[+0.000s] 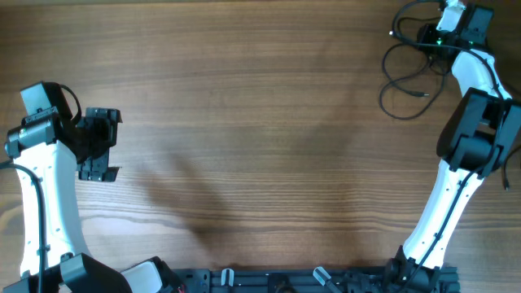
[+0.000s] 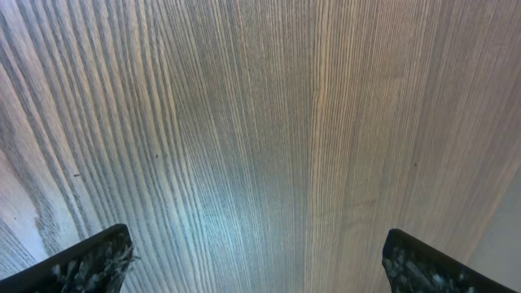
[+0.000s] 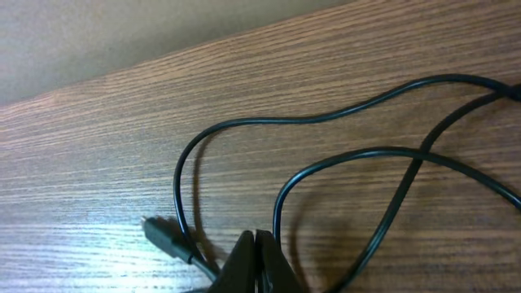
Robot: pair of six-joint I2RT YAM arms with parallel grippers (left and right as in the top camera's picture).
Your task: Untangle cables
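We see tangled cable (image 1: 405, 75) at one o'clock, one plug (image 3: 159, 232) pointing ten; right pincer (image 3: 256, 260) closed, left pincer (image 2: 259, 273) wide.

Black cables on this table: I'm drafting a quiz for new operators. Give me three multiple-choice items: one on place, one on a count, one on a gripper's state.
1. In the overhead view, where on the brown wooden table do the thin black cables lie?
A near left corner; B centre; C far right corner.
2. How many grippers are at the cables?
A none; B one; C two.
3. The left gripper is:
A open over bare wood; B shut on a cable; C shut on a plug.

Answers:
C, they loop at the top right of the overhead view.
B, only the right gripper is there.
A, its fingers stand wide apart with only wood between them.
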